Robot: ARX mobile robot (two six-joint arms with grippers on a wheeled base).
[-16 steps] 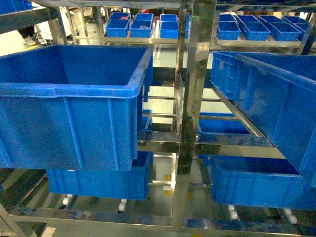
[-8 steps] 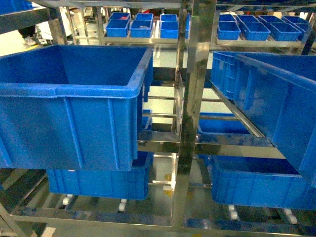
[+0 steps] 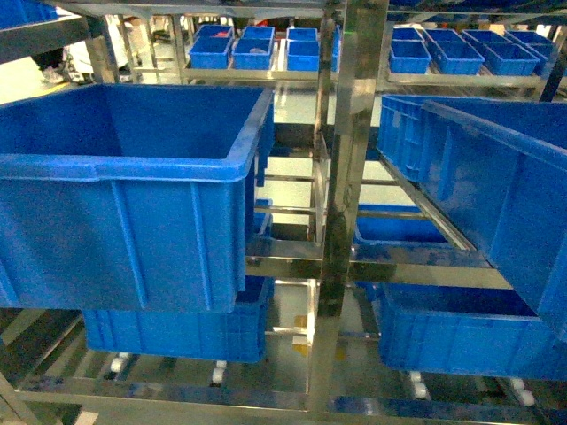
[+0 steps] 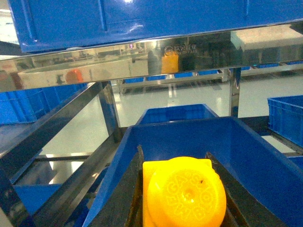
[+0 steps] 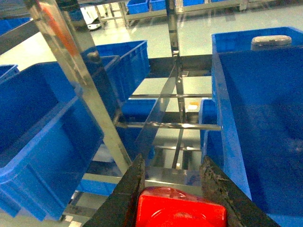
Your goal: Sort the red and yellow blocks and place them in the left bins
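We are carrying blocks toward the left bin, our left gripper pinching the yellow block below it, our right gripper pinching the red block beside it; next, we judge, lifting over its rim.

Red block cut off by bottom edge; yellow brick likewise.
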